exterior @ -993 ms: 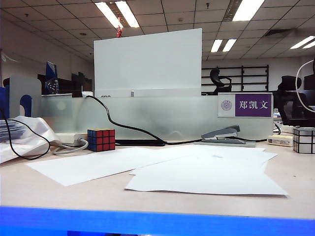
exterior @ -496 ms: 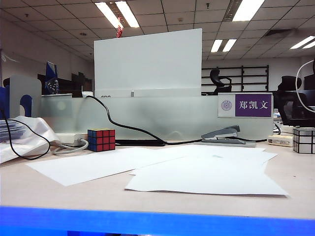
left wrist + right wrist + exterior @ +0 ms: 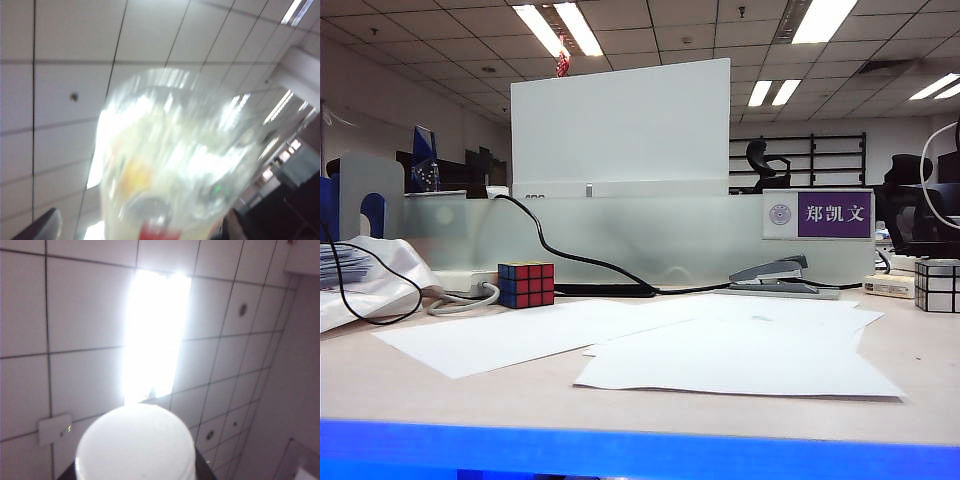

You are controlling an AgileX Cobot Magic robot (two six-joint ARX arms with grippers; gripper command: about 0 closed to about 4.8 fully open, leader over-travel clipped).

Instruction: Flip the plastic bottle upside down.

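— Ceiling tiles fill both wrist views. Where's the plastic bottle [image 3: 180, 160]?
— Right in front of the left gripper [image 3: 140, 232], clear base up, blurred; fingers wide, grip unclear.
— And the right gripper [image 3: 135, 475]?
— White cap [image 3: 135, 442] close before it; can't tell its jaws.

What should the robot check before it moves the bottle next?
1. Bottle in view: ok. Its clear body fills the left wrist view, its white cap the right wrist view.
2. Left end effector grip: cannot tell. The bottle sits between its fingers, but the picture is blurred.
3. Right end effector grip: cannot tell. It is by the cap, fingers not clearly seen.
4. Bottle upside down: cannot tell.
5. Arms over desk: cannot tell. The exterior view shows neither arm.
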